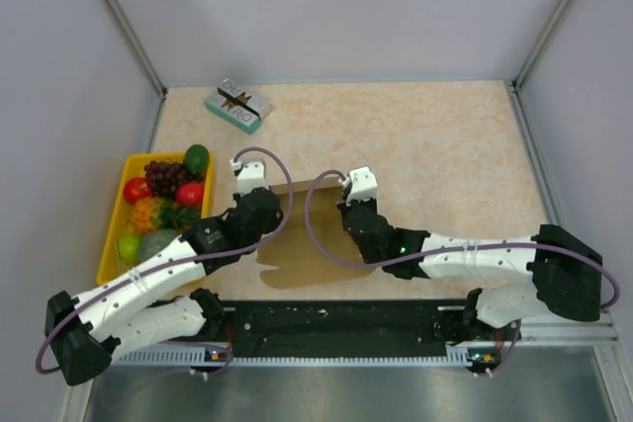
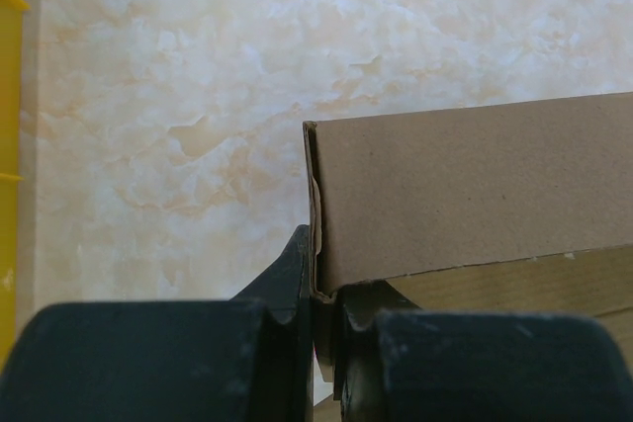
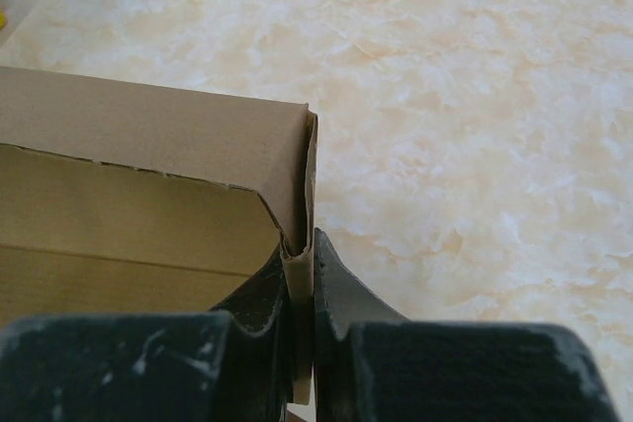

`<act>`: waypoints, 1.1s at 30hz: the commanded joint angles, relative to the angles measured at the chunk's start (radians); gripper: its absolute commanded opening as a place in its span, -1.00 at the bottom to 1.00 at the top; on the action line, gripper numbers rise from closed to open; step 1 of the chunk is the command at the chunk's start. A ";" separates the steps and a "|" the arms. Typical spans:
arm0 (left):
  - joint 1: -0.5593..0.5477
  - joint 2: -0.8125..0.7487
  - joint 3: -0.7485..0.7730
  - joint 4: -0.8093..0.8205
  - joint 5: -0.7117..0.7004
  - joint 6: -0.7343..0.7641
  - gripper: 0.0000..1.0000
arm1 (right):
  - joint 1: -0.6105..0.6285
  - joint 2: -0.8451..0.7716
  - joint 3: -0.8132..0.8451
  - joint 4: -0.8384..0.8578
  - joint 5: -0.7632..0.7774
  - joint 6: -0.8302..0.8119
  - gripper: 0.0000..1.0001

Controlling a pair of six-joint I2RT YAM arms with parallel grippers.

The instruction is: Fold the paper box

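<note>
The paper box [image 1: 305, 234] is plain brown cardboard, partly folded, in the middle of the table between my two arms. Its far wall stands upright. My left gripper [image 1: 269, 207] is shut on the box's left side wall; in the left wrist view the doubled cardboard edge [image 2: 318, 244] sits pinched between the black fingers [image 2: 289, 274]. My right gripper [image 1: 348, 207] is shut on the right side wall; in the right wrist view the folded edge [image 3: 301, 264] is clamped between the fingers [image 3: 336, 279], with the box's inner floor [image 3: 119, 234] to the left.
A yellow tray [image 1: 111, 244] of toy fruit stands at the left. A small teal-and-white printed box [image 1: 237, 106] lies at the far left of the table. Grey walls enclose the table on three sides.
</note>
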 commanded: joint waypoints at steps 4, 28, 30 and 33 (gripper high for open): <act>-0.046 -0.039 0.062 0.058 -0.004 -0.040 -1.00 | 0.011 0.060 -0.019 0.142 0.126 -0.080 -1.00; -0.112 0.020 0.000 0.145 -0.191 0.007 -1.00 | 0.034 -0.343 -0.080 -0.324 -0.119 0.056 0.46; -0.112 0.027 -0.033 0.187 -0.237 0.023 -1.00 | 0.034 -0.431 -0.118 -0.361 -0.161 0.055 0.52; -0.112 0.048 -0.072 0.240 -0.295 0.029 -1.00 | 0.034 -0.590 -0.177 -0.398 -0.207 0.065 0.57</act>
